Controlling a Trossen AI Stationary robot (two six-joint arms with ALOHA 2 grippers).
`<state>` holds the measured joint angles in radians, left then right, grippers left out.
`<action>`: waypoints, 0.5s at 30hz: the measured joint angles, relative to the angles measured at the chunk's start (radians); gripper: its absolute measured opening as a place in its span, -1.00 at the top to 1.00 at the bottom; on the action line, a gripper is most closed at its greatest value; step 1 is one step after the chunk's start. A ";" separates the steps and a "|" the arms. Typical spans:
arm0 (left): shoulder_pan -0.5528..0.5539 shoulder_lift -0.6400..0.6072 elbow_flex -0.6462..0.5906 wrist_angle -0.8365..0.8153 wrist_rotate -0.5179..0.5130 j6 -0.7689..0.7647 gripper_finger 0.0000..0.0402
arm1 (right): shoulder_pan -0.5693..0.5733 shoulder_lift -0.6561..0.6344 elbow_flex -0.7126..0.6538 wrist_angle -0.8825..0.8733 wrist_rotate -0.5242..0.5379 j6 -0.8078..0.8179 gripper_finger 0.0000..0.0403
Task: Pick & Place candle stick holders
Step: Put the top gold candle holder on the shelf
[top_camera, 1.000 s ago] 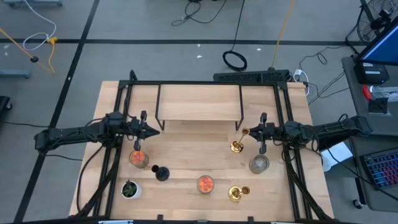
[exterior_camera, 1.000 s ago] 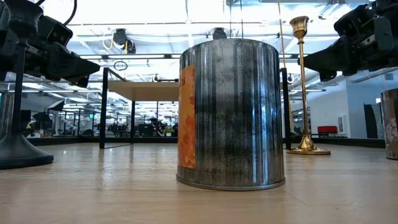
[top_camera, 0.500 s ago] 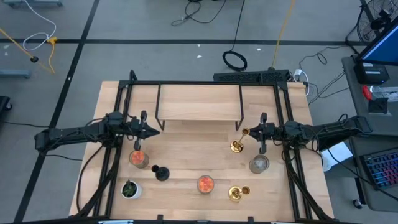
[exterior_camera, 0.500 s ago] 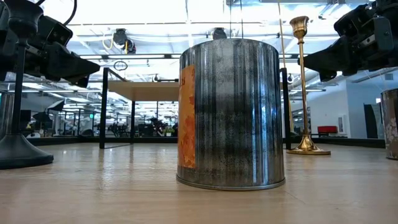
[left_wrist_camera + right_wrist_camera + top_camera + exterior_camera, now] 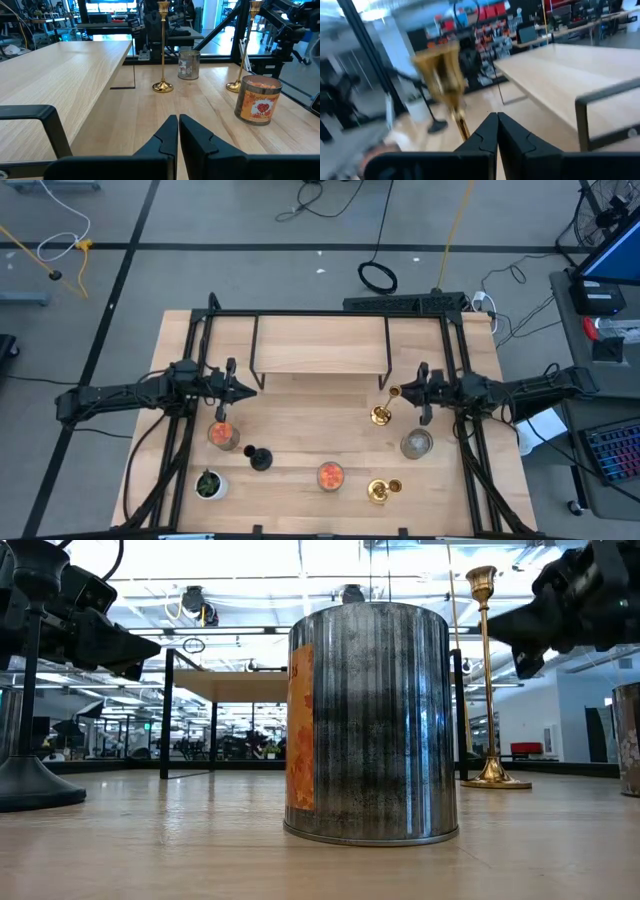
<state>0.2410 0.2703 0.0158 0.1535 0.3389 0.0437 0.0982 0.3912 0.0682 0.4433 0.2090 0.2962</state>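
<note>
One tall gold candlestick (image 5: 384, 408) stands on its round base right of centre; it also shows in the low view (image 5: 487, 680) and, blurred, close in the right wrist view (image 5: 442, 75). A second gold candlestick (image 5: 380, 491) stands near the front edge. The short black candlestick (image 5: 259, 457) stands at the front left. My right gripper (image 5: 408, 392) is shut and empty, hovering just right of the first candlestick's top. My left gripper (image 5: 250, 388) is shut and empty, hovering left of centre; its shut fingers show in the left wrist view (image 5: 178, 126).
A low wooden shelf (image 5: 320, 358) on black legs stands at the far centre. Two orange candle tins (image 5: 222, 434) (image 5: 331, 476), a grey tin (image 5: 416, 443) and a small plant in a white pot (image 5: 208, 484) stand among the candlesticks. A black frame (image 5: 200, 330) borders the table.
My right gripper has edged toward the top of the gold candlestick right of centre, staying shut; its wrist view is blurred by the motion.
</note>
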 joint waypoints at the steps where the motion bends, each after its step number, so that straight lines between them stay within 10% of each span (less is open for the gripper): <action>1: 0.000 0.000 0.000 0.000 0.000 0.000 0.88 | 0.000 0.000 0.000 0.021 0.001 -0.001 0.98; 15: 0.001 0.000 0.000 0.006 0.000 0.000 0.88 | 0.000 0.027 0.000 0.193 -0.010 -0.199 0.98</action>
<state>0.2417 0.2703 0.0158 0.1599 0.3386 0.0441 0.0982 0.4184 0.0681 0.6365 0.1990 0.0968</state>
